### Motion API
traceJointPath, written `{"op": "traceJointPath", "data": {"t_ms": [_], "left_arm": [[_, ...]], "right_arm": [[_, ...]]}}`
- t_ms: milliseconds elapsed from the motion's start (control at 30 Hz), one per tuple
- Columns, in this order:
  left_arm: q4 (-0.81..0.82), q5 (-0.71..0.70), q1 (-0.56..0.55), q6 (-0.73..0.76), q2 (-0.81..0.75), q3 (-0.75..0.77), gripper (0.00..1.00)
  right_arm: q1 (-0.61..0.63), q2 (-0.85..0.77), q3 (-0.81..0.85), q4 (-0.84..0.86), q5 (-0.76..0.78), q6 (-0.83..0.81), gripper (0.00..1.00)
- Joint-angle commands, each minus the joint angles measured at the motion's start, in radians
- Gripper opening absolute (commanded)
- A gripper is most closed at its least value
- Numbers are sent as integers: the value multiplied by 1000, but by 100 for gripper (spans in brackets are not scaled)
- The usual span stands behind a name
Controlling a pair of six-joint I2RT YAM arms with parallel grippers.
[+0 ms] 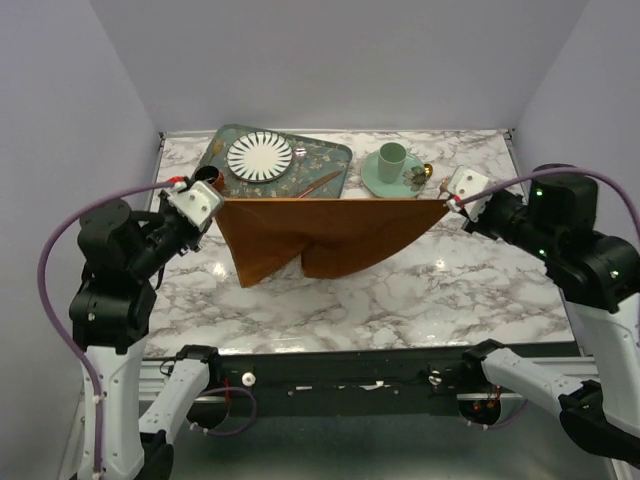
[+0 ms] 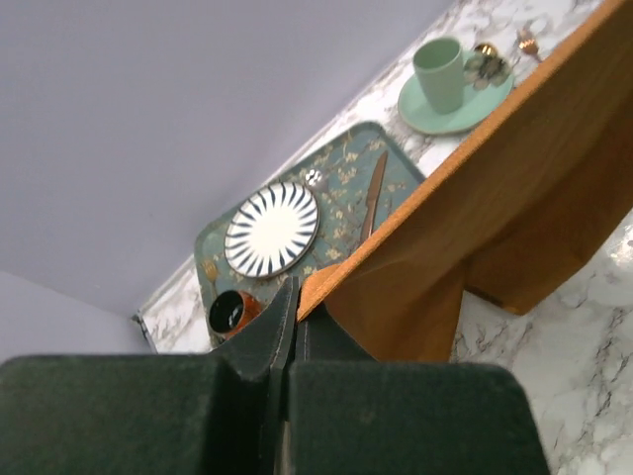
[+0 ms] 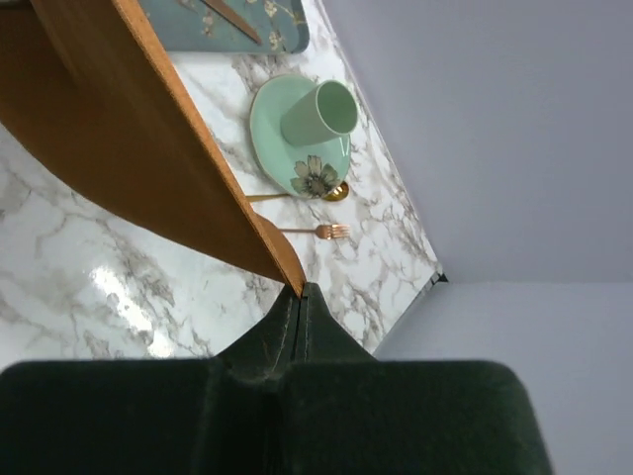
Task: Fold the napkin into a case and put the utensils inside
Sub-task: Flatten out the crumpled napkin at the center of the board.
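– Where's the napkin?
– Up in the air, stretched between the two arms. The left gripper is pinched tight on one top corner and the right gripper on the other. The top edge is taut and the rest sags. Its lowest fold may touch the table, but that's hard to tell from here.
– And the cutlery?
– The knife lies on the green tray beside the striped plate. The fork and spoon lie by the saucer with the cup.

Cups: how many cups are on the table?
2. A green cup stands on the saucer at the back right; a dark cup sits by the near left corner of the tray. The hanging napkin could hide more.
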Motion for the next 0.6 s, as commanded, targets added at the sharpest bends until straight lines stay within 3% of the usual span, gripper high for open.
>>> {"op": "traceJointPath", "data": {"t_ms": [0, 67, 200, 433, 567], "left_arm": [[-3, 83, 15, -23, -109, 46, 0], [-59, 155, 13, 5, -137, 97, 0], [-139, 171, 13, 6, -175, 170, 0], [-147, 142, 13, -64, -212, 242, 0], [-138, 70, 15, -78, -165, 198, 0]], "right_arm": [[-11, -11, 261, -275, 73, 5, 1], [-12, 17, 400, -360, 10, -9, 1], [-11, 11, 526, -492, -21, -49, 1], [-11, -14, 617, -468, 90, -42, 1], [-12, -25, 501, -365, 144, -28, 1]]}}
